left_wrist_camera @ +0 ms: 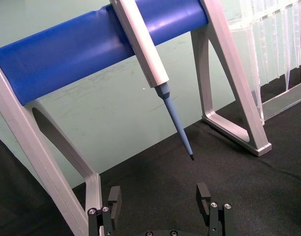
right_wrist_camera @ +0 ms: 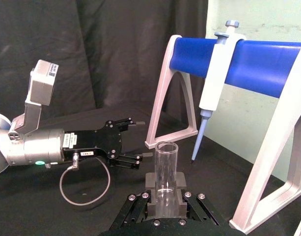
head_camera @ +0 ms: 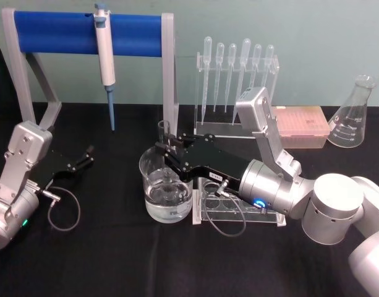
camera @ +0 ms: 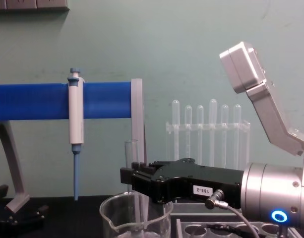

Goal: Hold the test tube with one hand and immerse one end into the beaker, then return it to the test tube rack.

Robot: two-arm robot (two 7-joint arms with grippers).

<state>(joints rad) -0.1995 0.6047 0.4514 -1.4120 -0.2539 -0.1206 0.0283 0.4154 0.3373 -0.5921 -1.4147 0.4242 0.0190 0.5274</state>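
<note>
Right gripper (head_camera: pixel 169 150) pinches the test tube (head_camera: pixel 164 129) upright, beaker (head_camera: pixel 166 199) beneath its fingers; a slack grip could drop it. Left gripper (head_camera: pixel 83 158) idles aside, spread wide.

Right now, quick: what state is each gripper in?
Left gripper: open, holding nothing, idle on the left side.
Right gripper: fingers shut on the test tube, held upright at the beaker.

In the head view the right gripper (head_camera: pixel 166 150) covers the lower part of the test tube (head_camera: pixel 164 131), so it cannot be told whether its end reaches the liquid in the beaker (head_camera: pixel 153 204). In the chest view the bottom edge cuts off the beaker's base and most of the rack (camera: pixel 216 229).
</note>
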